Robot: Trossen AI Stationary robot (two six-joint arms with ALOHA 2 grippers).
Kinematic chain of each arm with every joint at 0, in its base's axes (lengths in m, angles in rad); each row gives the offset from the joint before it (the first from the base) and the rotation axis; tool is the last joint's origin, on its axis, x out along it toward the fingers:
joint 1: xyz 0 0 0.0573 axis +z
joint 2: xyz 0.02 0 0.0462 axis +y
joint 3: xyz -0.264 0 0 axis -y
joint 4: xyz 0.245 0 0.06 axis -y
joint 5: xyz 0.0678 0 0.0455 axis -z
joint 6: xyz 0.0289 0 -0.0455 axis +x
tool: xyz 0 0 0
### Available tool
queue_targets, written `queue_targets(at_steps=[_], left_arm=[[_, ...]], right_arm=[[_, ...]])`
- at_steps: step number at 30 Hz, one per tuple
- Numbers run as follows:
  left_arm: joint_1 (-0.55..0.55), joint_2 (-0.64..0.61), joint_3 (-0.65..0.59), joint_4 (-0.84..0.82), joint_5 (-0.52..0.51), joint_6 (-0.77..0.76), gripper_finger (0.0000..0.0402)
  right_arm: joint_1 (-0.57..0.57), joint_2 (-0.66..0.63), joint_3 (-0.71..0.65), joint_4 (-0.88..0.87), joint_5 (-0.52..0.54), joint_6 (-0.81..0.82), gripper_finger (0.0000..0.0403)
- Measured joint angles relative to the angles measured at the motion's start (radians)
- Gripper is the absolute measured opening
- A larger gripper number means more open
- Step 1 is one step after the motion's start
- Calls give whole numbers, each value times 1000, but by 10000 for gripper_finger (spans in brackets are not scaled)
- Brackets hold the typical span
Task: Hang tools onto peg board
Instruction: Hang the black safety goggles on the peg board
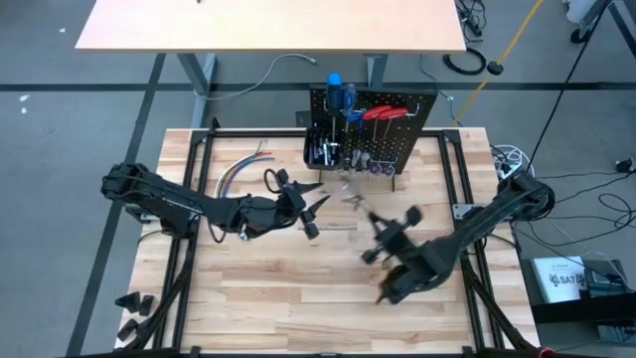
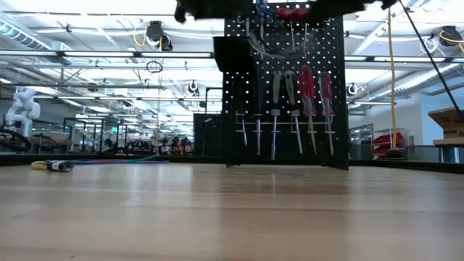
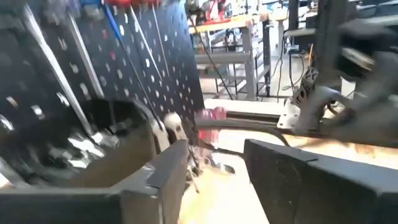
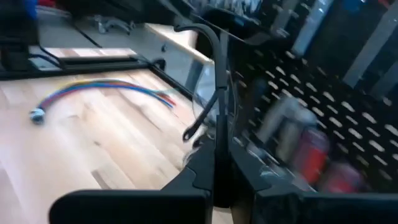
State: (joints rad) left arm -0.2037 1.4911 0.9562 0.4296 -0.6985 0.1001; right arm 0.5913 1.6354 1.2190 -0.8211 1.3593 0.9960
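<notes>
My right claw (image 1: 370, 221) is pinched on a slim metal tool (image 4: 214, 93), long axis aimed at the peg board (image 1: 397, 134) just ahead; left claw (image 1: 310, 204) spread, empty, equally near.

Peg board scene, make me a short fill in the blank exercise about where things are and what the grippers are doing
1. The peg board stands upright at the table's ___ edge.
2. The bundle of coloured wires lies on the tabletop to the board's ___.
3. The right gripper is ___ on a thin black hooked tool.
4. The left gripper has its fingers ___.

Missing words: far; left; shut; open
</notes>
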Motion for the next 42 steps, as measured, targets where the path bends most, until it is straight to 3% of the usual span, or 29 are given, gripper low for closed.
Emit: queue_targets(at_steps=[5,8,13,16,20,27,35,42], left_arm=[[-41,-81,0,-83,-6,72,180],[-50,-126,0,-127,-8,75,180],[-41,-141,0,-189,-58,82,180],[-37,-141,0,-208,-67,82,180],[-36,-144,-12,-209,-69,84,180],[16,-146,-33,-205,-70,92,180],[85,-146,-66,-205,-70,63,180],[122,-146,-77,-203,-62,38,180]], right_arm=[[100,-115,0,-549,-30,515,11],[176,-165,0,-744,-3,727,11],[248,-305,-90,-714,107,713,11],[298,-402,-217,-715,199,803,11],[323,-526,-405,-666,210,900,11],[307,-688,-544,-635,209,888,11],[298,-837,-475,-646,214,655,11],[298,-870,-387,-645,214,480,11]])
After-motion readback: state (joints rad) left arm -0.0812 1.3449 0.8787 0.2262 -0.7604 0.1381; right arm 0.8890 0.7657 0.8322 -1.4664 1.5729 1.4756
